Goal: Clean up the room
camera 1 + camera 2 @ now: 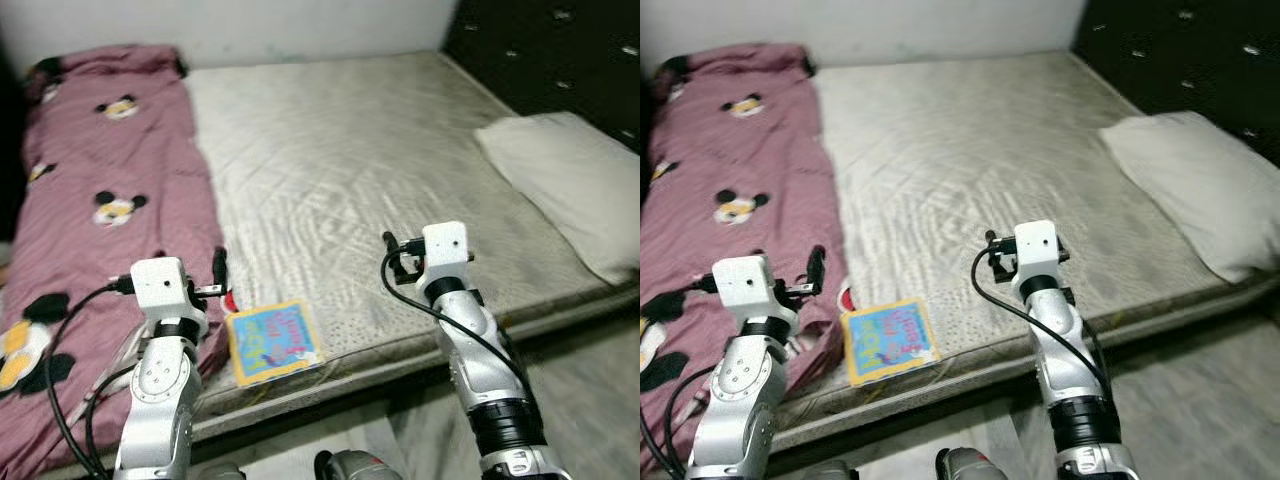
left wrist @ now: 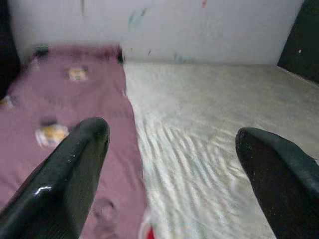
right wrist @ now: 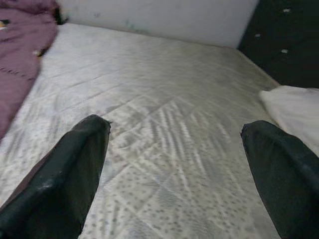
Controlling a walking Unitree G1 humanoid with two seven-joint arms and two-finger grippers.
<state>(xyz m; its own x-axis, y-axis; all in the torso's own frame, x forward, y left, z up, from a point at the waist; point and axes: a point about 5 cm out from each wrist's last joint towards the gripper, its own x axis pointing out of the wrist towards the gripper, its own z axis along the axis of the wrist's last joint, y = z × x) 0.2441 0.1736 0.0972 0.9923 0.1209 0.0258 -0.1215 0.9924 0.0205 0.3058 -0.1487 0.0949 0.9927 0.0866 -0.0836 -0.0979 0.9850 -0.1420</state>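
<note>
A colourful children's book (image 1: 273,341) lies flat at the front edge of the bare grey mattress (image 1: 360,160). A maroon blanket with cartoon mice (image 1: 90,210) covers the mattress's left strip. A white pillow (image 1: 570,185) rests at the right edge. My left gripper (image 2: 172,132) is open and hovers over the blanket's edge, just left of the book. My right gripper (image 3: 174,129) is also open with nothing between its fingers, above the mattress's front part to the right of the book. A small red thing (image 1: 230,298) peeks out between blanket and book.
A white wall (image 1: 300,25) runs behind the bed. A dark padded panel (image 1: 550,50) stands at the back right. Grey floor (image 1: 590,390) shows in front of the bed on the right.
</note>
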